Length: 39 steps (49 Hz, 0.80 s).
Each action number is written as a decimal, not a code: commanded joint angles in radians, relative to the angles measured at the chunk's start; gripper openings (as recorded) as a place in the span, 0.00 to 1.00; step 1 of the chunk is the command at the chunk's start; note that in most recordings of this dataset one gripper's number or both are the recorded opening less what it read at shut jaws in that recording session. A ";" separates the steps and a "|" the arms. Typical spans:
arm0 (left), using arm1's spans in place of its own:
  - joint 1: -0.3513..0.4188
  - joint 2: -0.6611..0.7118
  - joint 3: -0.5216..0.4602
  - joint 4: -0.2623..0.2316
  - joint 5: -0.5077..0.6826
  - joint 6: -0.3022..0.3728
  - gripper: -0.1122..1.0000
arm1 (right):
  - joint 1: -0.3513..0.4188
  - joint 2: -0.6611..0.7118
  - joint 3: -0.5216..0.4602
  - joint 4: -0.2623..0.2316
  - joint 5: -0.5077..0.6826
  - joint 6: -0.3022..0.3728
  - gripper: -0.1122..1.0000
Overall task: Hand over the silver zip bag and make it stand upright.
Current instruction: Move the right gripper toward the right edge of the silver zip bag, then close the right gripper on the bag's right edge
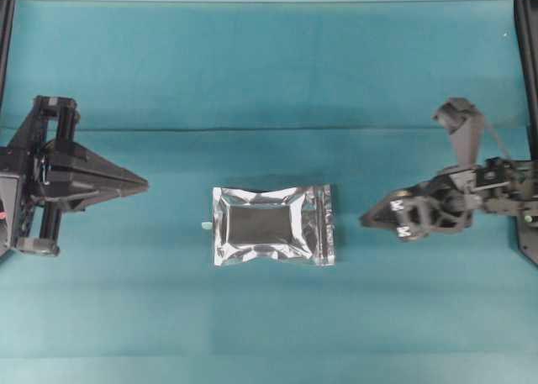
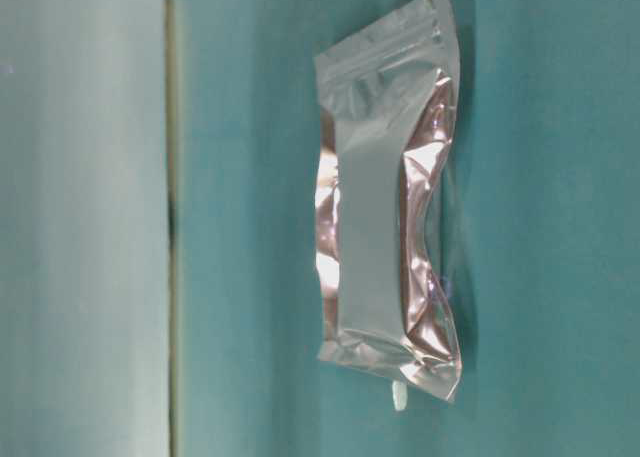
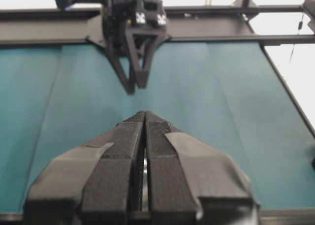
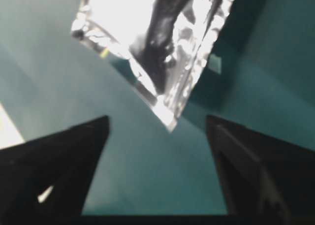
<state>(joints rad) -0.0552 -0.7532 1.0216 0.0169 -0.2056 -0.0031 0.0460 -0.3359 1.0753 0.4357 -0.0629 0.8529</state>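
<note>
From overhead, the silver bag [image 1: 273,225] lies flat near the middle of the teal desk [image 1: 269,73], its zip strip along the right short edge, with a tiny white scrap [image 1: 206,225] touching its left edge. The left gripper [image 1: 143,183] sits well to the bag's left, its jaws pressed together into a point aimed at the bag, holding nothing. The right gripper [image 1: 371,219] is near the bag's right edge but apart from it; this view does not show clearly how its jaws stand. At table level, only the bag [image 2: 385,202] and the scrap [image 2: 400,395] show, the scrap just at the bag's lower corner, the bag's middle puffed and its edges crinkled. From the left wrist, the left gripper [image 3: 143,117] is closed and empty, and the right gripper [image 3: 135,84] faces it across the desk, tips pointing down. From the right wrist, the right gripper [image 4: 157,121] stands wide open with bare desk between its jaws, and a corner of the bag [image 4: 155,43] lies just ahead of the gap, untouched.
</note>
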 commanded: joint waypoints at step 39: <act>0.017 -0.003 -0.021 0.002 0.048 -0.006 0.11 | 0.000 0.423 -0.153 0.002 -0.281 0.043 0.94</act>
<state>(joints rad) -0.0460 -0.7563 1.0216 0.0169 -0.1534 -0.0077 0.0460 0.0798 0.9449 0.4341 -0.3191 0.8866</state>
